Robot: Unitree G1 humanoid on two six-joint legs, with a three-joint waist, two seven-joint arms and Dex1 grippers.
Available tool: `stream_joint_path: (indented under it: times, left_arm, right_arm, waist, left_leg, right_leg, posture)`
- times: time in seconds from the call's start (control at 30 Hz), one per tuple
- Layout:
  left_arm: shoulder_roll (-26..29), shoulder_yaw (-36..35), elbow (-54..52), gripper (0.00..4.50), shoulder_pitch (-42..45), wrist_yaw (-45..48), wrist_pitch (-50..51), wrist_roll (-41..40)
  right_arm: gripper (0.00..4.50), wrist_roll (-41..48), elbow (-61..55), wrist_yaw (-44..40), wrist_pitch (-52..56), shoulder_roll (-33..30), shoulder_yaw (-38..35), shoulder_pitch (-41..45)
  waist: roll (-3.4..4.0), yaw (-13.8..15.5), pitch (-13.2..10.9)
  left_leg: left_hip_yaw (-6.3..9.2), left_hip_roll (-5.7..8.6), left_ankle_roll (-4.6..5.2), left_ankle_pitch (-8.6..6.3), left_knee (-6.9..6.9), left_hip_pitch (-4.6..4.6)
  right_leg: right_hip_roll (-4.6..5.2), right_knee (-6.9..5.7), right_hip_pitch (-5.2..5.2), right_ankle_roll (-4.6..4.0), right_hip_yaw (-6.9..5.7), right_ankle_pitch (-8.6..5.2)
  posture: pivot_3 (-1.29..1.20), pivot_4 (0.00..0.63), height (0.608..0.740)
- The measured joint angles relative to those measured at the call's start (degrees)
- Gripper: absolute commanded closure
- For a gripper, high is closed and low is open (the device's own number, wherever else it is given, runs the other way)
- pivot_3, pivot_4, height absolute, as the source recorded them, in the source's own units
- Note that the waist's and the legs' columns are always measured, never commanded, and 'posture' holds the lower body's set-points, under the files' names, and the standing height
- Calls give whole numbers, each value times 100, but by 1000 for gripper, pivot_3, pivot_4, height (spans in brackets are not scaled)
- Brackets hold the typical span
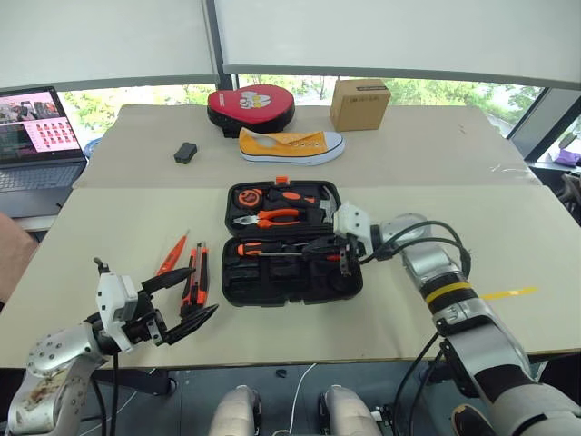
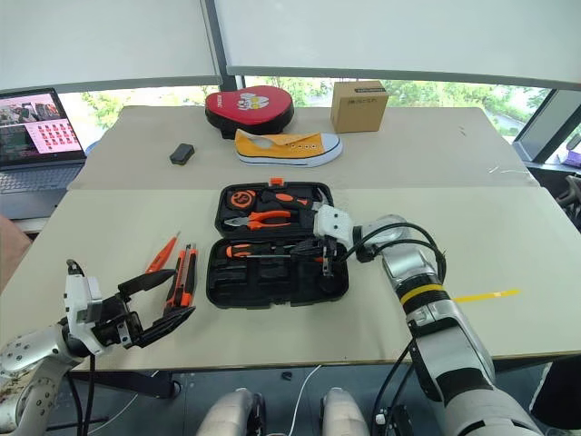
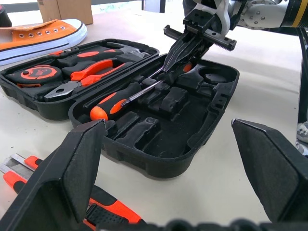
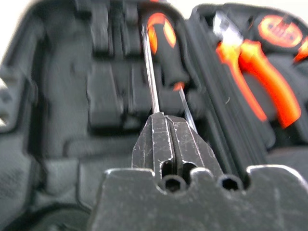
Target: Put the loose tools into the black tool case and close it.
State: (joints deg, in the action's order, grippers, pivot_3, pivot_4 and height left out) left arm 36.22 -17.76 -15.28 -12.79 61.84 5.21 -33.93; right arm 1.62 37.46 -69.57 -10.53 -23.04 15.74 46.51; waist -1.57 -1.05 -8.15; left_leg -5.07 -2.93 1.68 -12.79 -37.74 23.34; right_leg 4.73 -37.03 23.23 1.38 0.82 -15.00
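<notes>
Beige tabletop under bright windows, with laptop off to the left edge. Farther back: round red-and-black pad, yellow sneaker, cardboard box, small black object.

At centre, black tool case lying open, both halves flat. Far half filled: tape measure, orange-handled pliers, another orange-and-black handle beside them. Near half mostly bare moulded slots, holding one orange-and-black screwdriver along its far edge, shaft pointing toward the right gripper; a second shaft with an orange tip visible just beside it in the right wrist view (whether a separate tool, cannot tell).

Right gripper over the near half's right end, fingers pressed together and tips down at the screwdriver shaft; whether pinching it or merely touching, cannot tell.

Left of the case, loose on the table: slim orange tester screwdriver and orange-and-black utility knife, side by side, near but apart from the case.

Left gripper spread wide and holding nothing, just above the near end of the knife.
</notes>
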Motion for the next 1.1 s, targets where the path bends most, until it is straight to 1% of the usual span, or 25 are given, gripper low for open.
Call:
stream_joint_path:
  times: [0.1,0.37,0.43,0.5,0.57,0.6,0.67,0.77,0.8,0.87,0.93,0.97,1.1]
  left_arm:
    - [24,-1,-1,0,33,-43,8,8]
    - [38,-6,-92,0,-16,-257,68,38]
    - [26,-33,-175,0,-96,-395,109,44]
    - [-19,-211,-285,0,-266,-574,213,-42]
    - [-33,-528,-338,0,-514,-734,372,-227]
    - [-45,-672,-337,0,-609,-771,409,-282]
    - [-55,-1192,-236,0,-1037,-834,511,-454]
    - [-79,-1770,174,0,-1459,-822,488,-466]
    - [-97,-2041,440,0,-1636,-826,462,-452]
    - [-144,-2407,850,0,-1886,-885,454,-428]
    - [-148,-2639,1137,0,-2001,-1055,494,-339]
    - [-143,-2706,1210,0,-2026,-1129,520,-314]
    - [-31,-2733,1186,0,-1957,-1365,926,-316]
  right_arm:
    - [4413,-148,162,115,-230,93,67,81]
    - [4413,-332,307,177,-303,313,204,203]
    - [4413,-334,173,138,-297,372,210,125]
    - [4413,-86,-54,137,-230,469,70,-118]
    - [3897,267,-294,5,-115,445,-122,-383]
    - [3720,447,-438,-87,-83,372,-218,-478]
    - [2955,991,-912,-284,-20,11,-721,-736]
    - [2021,1542,-1404,-323,-32,-377,-1415,-1096]
    - [1589,1776,-1630,-358,-56,-514,-1672,-1403]
    - [988,2037,-1808,-527,-63,-811,-1986,-1970]
    - [236,2277,-1866,-707,-96,-969,-2269,-2473]
    - [62,2349,-1879,-764,-119,-1003,-2357,-2617]
    - [62,2622,-2006,-927,-110,-1202,-2596,-2857]
  waist:
    - [-1,-11,1]
    - [-1,-134,2]
    - [-2,-158,3]
    - [-2,-166,3]
    - [-1,-152,0]
    - [0,-143,-2]
    - [0,-116,-3]
    - [-2,-89,-2]
    - [-9,-75,1]
    - [-15,-53,0]
    - [-16,-28,-2]
    - [-16,-11,-3]
    - [-16,18,-3]
  left_leg:
    - [0,-3,0,0,0,-9]
    - [2,-7,-4,-2,8,-18]
    - [3,-10,-6,-3,14,-21]
    - [3,-12,-10,-2,27,-19]
    - [3,-6,-20,4,45,-15]
    - [3,-3,-20,4,47,-11]
    - [3,6,-19,4,52,-8]
    - [-1,11,-16,1,63,-15]
    - [0,7,-16,1,65,-18]
    - [-3,8,-15,1,72,-17]
    - [-9,8,-15,1,73,-18]
    - [-9,8,-15,1,72,-20]
    - [-16,7,-24,-4,72,-27]
  right_leg:
    - [-4,0,-7,-1,0,0]
    - [-7,-5,-9,-6,2,-2]
    - [-7,-5,-9,-8,3,-3]
    - [-6,-4,-2,-10,4,-4]
    - [4,0,5,-10,2,-4]
    - [11,1,10,-10,1,-4]
    - [36,14,8,-9,-11,-5]
    - [53,33,-2,-9,-29,-5]
    - [54,38,-5,-11,-33,-7]
    - [56,47,-4,-13,-36,-9]
    - [56,45,-4,-14,-32,-9]
    - [53,44,-3,-15,-32,-9]
    - [47,33,-2,-17,-28,-10]
  posture:
    - [0,150,740]
    - [0,150,740]
    - [0,150,740]
    - [0,150,740]
    - [0,150,740]
    - [0,150,740]
    - [0,150,740]
    - [0,150,740]
    - [0,150,740]
    - [0,150,740]
    - [0,150,740]
    - [0,150,740]
    - [0,150,740]
